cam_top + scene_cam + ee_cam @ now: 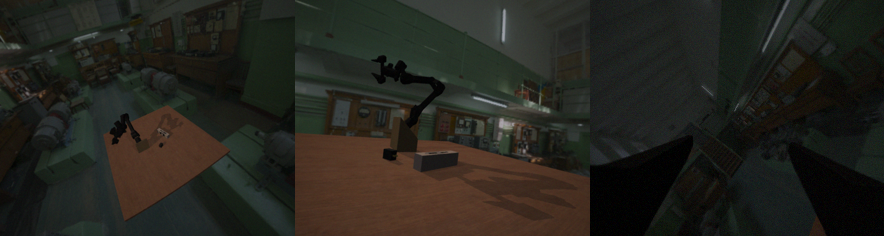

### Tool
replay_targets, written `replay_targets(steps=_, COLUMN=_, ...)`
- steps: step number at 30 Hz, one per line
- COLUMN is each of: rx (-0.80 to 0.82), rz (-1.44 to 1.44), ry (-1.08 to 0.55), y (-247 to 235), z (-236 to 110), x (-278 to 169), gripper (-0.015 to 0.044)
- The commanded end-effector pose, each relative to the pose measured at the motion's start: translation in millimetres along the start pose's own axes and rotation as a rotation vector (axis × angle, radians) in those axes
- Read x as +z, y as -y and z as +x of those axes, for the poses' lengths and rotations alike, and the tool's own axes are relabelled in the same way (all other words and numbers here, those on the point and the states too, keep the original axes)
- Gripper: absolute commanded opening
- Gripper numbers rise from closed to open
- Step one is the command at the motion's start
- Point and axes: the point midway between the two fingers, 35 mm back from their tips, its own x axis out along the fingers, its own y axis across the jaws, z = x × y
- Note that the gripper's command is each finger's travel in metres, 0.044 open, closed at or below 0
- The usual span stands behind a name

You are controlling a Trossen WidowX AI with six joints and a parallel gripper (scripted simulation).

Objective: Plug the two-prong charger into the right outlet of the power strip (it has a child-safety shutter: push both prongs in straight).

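The black charger (161,144) (389,154) lies on the table, its brass prongs pointing sideways toward the strip's side in the exterior view. The power strip (167,135) (438,162) is a pale block lying a little apart from the charger, with dark outlets on its upper face. My gripper (112,137) (372,67) (740,143) is open and empty. It is high in the air, away from both charger and strip, and faces away from them. In the wrist view only the two dark fingers and the room show; charger and strip are out of that view.
A tan wedge-shaped block (142,146) (405,141) stands at the arm's base, near the charger. The wooden table (160,175) (370,200) bears them all, and the arm's shadow falls across it around the strip. Machines on green plinths stand beyond the table edges.
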Motion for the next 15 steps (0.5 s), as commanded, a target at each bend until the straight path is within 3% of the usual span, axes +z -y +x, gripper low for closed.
replay_targets(steps=1, rx=0.038, rz=-0.103, ry=-0.088, y=-15.8, z=1.0, x=-27.3, gripper=0.044)
replay_targets(steps=15, rx=0.171, rz=-0.435, ry=-0.342, y=-56.4, z=-16.0, x=-119.7, gripper=0.044)
